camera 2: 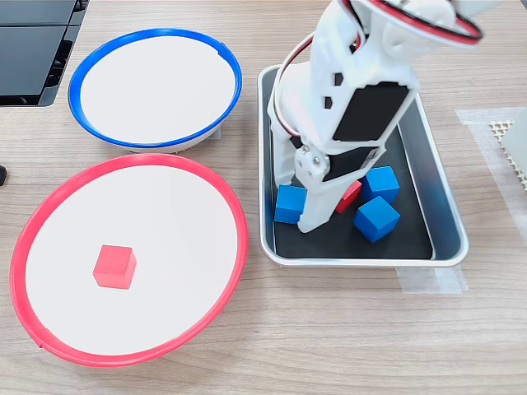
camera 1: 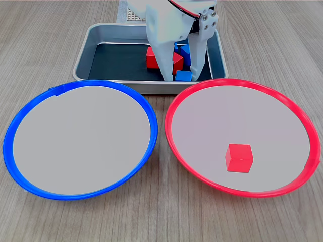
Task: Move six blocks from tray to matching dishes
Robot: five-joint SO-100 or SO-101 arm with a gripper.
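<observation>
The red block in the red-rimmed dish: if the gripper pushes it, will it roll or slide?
The red block has flat faces, so it probably slides rather than rolls. Its glossy surface on the smooth red-rimmed dish suggests easy slipping. It looks stiff and light.

There are two dishes on the table: one blue-rimmed dish (camera 1: 81,138) (camera 2: 155,89) and one red-rimmed dish (camera 1: 242,135) (camera 2: 128,257). There is one tray (camera 1: 96,35) (camera 2: 445,206).

Exactly one red block (camera 1: 238,158) (camera 2: 114,266) lies in the red-rimmed dish. The blue-rimmed dish holds zero blocks.

In the tray, the second exterior view shows three blue blocks: one (camera 2: 290,203) by the tray's left wall in the second exterior view, one (camera 2: 382,183) and one (camera 2: 377,218). Red blocks in the tray: the first exterior view shows red surfaces (camera 1: 153,57) partly hidden behind the one white arm (camera 1: 166,25) (camera 2: 354,99), so their count, one or two, cannot be told for sure.
</observation>
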